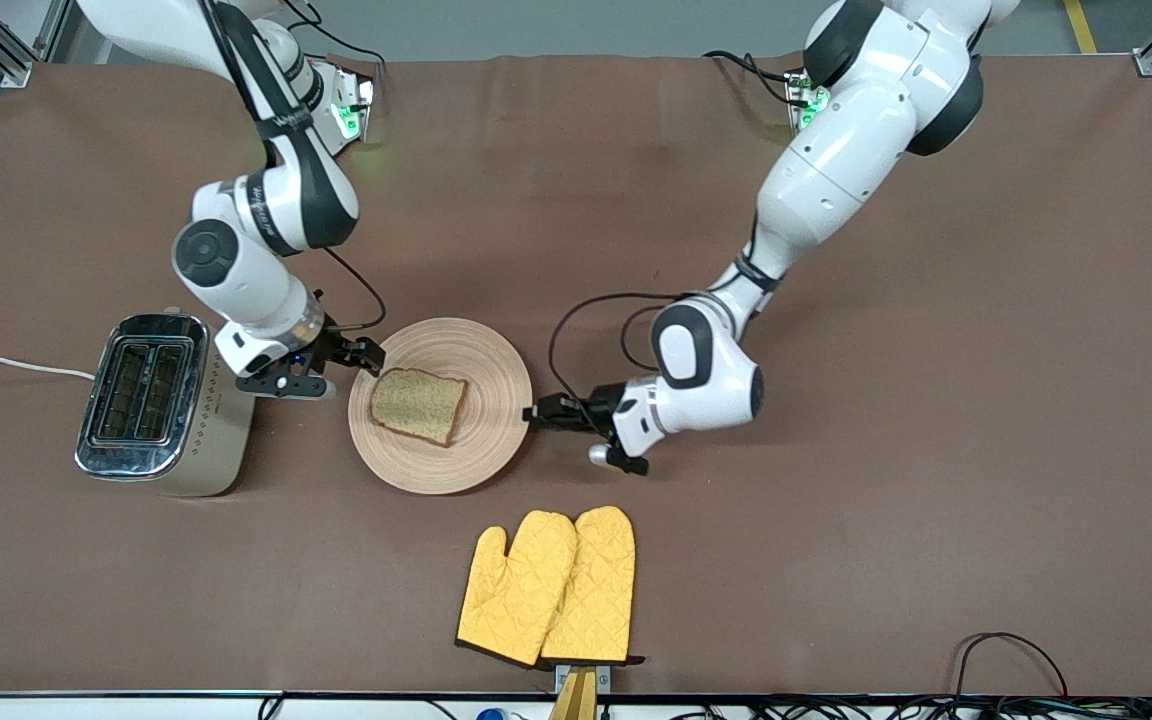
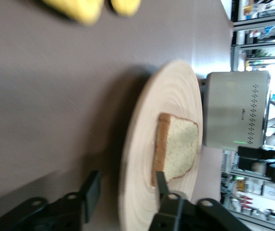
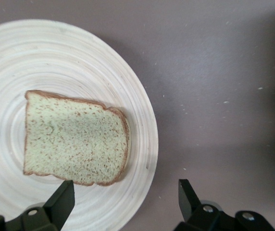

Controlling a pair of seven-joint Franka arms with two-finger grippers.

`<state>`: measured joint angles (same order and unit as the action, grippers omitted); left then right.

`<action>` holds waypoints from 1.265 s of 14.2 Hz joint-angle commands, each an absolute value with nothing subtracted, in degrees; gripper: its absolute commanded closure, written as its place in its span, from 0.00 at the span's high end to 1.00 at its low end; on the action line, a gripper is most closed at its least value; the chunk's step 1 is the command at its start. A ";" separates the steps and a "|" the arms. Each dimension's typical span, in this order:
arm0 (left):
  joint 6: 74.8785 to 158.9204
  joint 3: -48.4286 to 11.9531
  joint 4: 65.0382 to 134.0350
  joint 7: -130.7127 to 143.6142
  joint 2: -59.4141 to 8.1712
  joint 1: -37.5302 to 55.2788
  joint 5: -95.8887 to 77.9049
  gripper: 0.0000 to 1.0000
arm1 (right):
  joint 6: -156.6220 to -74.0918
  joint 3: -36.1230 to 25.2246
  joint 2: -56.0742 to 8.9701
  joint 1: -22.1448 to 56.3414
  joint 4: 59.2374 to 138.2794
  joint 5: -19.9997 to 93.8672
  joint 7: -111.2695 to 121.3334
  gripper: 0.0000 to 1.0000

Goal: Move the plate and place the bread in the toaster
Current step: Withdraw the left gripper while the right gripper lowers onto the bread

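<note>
On the brown bench, a round grooved wooden plate (image 1: 481, 440) carries a speckled, brown-crusted bread (image 1: 419, 405) slice, beside the beige chrome-topped toaster (image 1: 151, 405) toward the right arm's end. Left end effector (image 1: 540, 412) straddles the plate's rim, fingers spread, not clamping. Right end effector (image 1: 368, 353) is open above the plate's edge near the toaster. Yellow oven mitts (image 1: 548, 587) lie nearer the camera.

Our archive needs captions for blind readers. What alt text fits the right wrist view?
A bread slice lies flat on a round wooden plate on a brown table, seen from above. The right gripper hovers with open jaws, one finger over the plate beside the bread, the other over the table.
</note>
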<state>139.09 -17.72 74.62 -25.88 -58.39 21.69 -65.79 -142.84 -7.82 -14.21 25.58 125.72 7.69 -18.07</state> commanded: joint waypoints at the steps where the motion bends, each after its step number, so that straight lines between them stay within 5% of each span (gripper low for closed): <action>1: 128.88 -17.05 73.93 -20.67 -56.16 15.75 -55.58 1.00 | -147.37 -8.17 -16.78 26.37 126.56 9.66 -19.60 0.90; 9: 103.73 -16.79 64.87 -20.74 -53.71 -2.45 -31.41 1.00 | -148.62 -8.17 -20.65 26.81 124.81 15.56 -20.82 0.59; 18: 101.78 -13.65 61.79 -21.10 -36.67 -3.87 -0.26 1.00 | -146.08 -8.17 -22.50 26.98 122.70 15.56 -22.67 0.39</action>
